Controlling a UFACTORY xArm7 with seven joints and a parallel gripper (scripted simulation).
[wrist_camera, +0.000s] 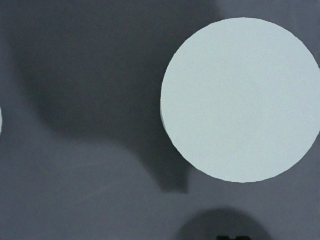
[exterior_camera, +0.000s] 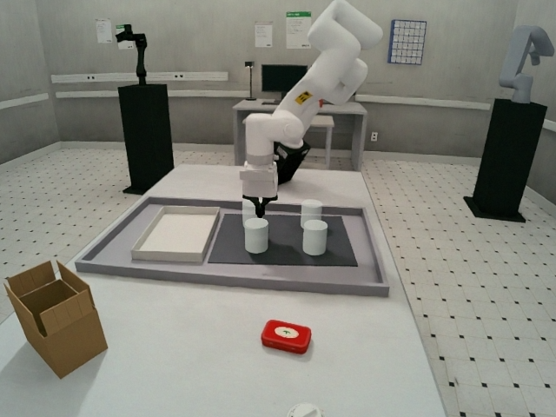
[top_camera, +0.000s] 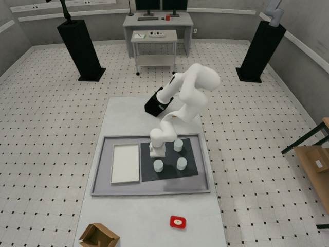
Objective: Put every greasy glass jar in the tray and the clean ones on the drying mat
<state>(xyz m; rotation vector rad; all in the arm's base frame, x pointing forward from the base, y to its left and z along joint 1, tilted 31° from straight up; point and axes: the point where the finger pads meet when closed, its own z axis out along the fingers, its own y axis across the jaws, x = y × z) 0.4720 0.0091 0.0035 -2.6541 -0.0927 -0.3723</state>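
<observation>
Four pale, closed-looking jars stand upright on the dark mat (top_camera: 167, 174) (exterior_camera: 286, 255) (wrist_camera: 75, 210): front-left jar (top_camera: 158, 165) (exterior_camera: 256, 237) (wrist_camera: 242, 100), front-right jar (top_camera: 181, 163) (exterior_camera: 314, 240), back-right jar (top_camera: 178, 145) (exterior_camera: 311, 209) and back-left jar (exterior_camera: 248, 208). The back-left one is hidden under the hand in the top view and partly hidden in the exterior view. No grease shows. My gripper (exterior_camera: 260, 213) is shut and empty, above the mat between the two left jars. The cream tray (top_camera: 126, 162) (exterior_camera: 177, 232) is empty, left of the mat.
A low grey rim (top_camera: 151, 194) (exterior_camera: 233, 281) surrounds tray and mat. In front of it are a red tin (top_camera: 178, 222) (exterior_camera: 286, 336) and an open cardboard box (top_camera: 98, 236) (exterior_camera: 67, 329). A white round object (exterior_camera: 305, 410) sits at the near edge of the exterior view.
</observation>
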